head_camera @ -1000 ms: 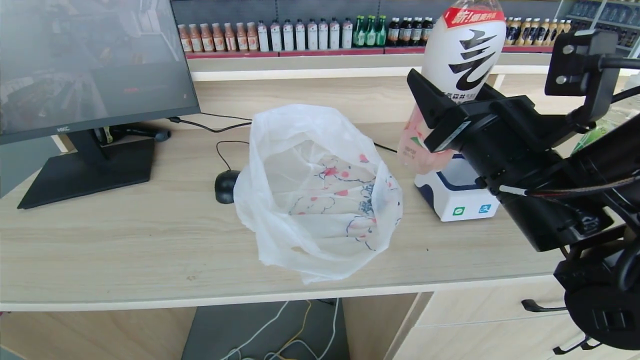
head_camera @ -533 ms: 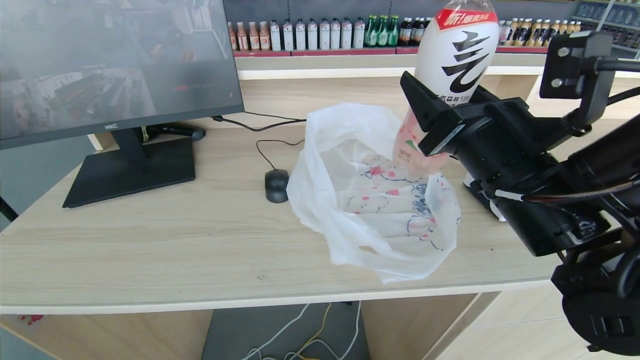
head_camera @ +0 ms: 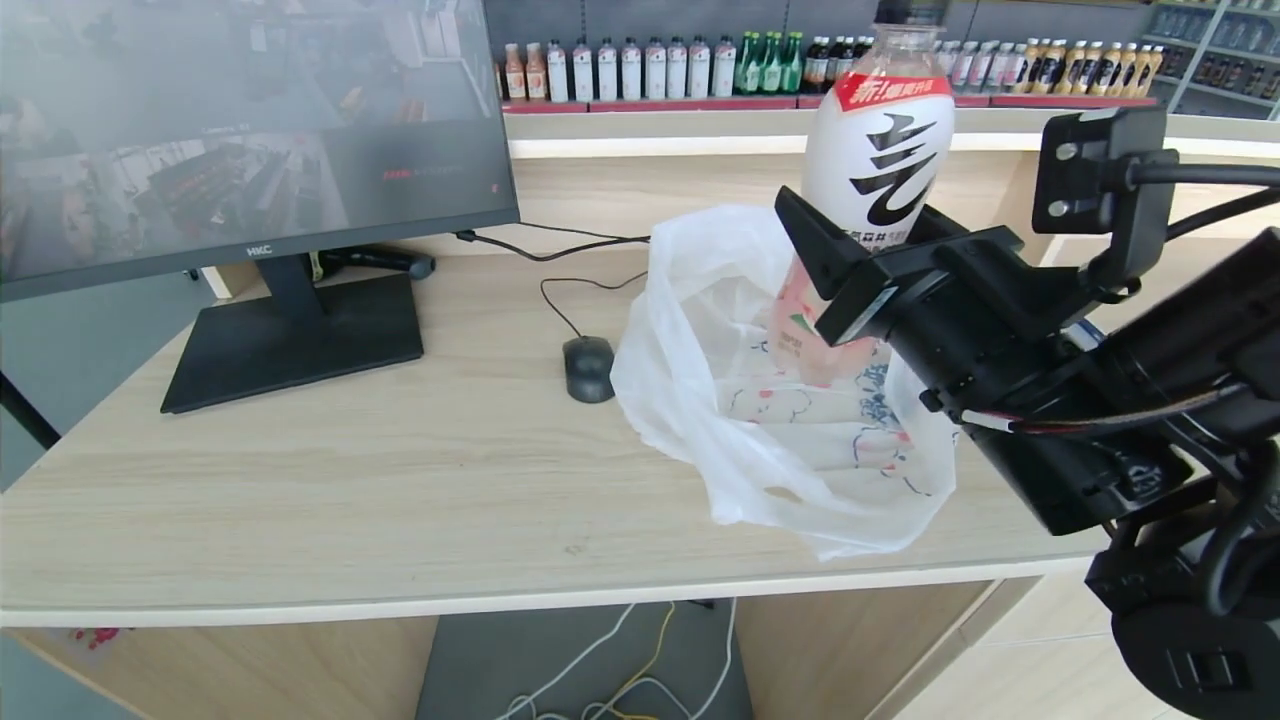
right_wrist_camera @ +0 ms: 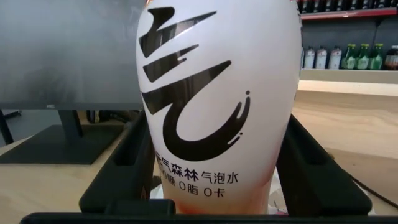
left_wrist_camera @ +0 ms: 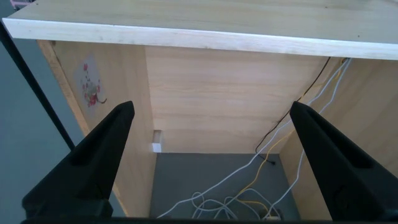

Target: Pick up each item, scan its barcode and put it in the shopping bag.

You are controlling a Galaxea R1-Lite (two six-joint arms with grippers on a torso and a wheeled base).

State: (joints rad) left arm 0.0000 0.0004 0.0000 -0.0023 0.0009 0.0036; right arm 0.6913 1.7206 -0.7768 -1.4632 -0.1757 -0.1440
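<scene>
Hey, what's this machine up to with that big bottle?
It is bagging groceries at a checkout. The right gripper has its fingers clamped around a large drink bottle, held upright over the open mouth of a white plastic shopping bag on the wooden counter. The bottle has not been let go yet. The left gripper hangs open and empty below the counter's edge. A monitor and a mouse sit beside the bag.

Monitor [head_camera: 240,120], mouse [head_camera: 588,368], shelved bottles [head_camera: 650,68]
</scene>
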